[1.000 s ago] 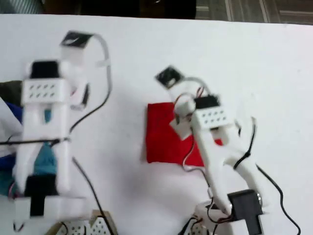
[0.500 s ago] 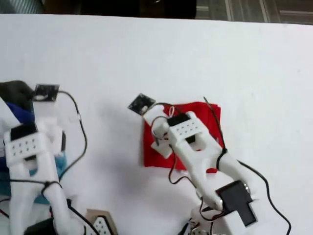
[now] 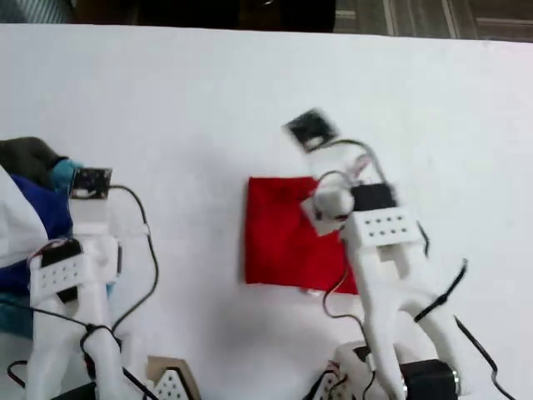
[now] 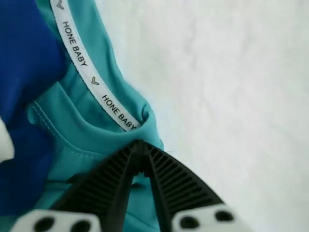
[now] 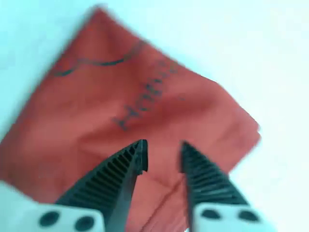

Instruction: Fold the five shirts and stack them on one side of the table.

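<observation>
At the left edge of the table lie a blue shirt, a dark shirt and a teal shirt in a heap. The left wrist view shows the left claw clenched, its tips at the teal collar. The folded red shirt lies at mid-table, directly under the right claw, which is released.

We see a white tabletop with a folded red shirt lying flat near its middle. At the left edge a heap lies bunched together: a dark garment toward the far side, then a teal shirt, a blue shirt and white cloth.
</observation>
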You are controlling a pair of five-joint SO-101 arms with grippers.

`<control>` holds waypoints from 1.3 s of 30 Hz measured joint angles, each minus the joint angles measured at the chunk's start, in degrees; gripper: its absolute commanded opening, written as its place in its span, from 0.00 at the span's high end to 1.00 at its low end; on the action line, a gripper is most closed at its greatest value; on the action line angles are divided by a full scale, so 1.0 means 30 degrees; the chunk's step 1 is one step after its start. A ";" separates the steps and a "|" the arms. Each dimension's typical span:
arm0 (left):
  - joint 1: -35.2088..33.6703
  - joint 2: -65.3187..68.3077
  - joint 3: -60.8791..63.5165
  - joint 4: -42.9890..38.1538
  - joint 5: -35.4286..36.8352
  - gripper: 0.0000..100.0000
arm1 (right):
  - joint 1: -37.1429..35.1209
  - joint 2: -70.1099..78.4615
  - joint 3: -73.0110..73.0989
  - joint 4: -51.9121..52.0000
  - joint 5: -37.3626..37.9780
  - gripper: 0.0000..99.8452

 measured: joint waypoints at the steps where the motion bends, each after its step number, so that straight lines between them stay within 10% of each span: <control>1: 0.0000 0.0000 0.0293 -0.0381 0.0000 0.97 | 0.0557 0.0000 0.0000 -0.0147 -0.0703 0.78; 34: -0.0029 -0.0059 0.1026 -0.1319 -0.0029 0.97 | 0.1495 1.5853 -1.0784 0.3634 -0.5597 0.69; 39: -0.0029 -0.0059 0.1026 -0.1319 -0.0029 0.97 | 0.1495 1.7670 -1.3304 0.5744 -0.5538 1.00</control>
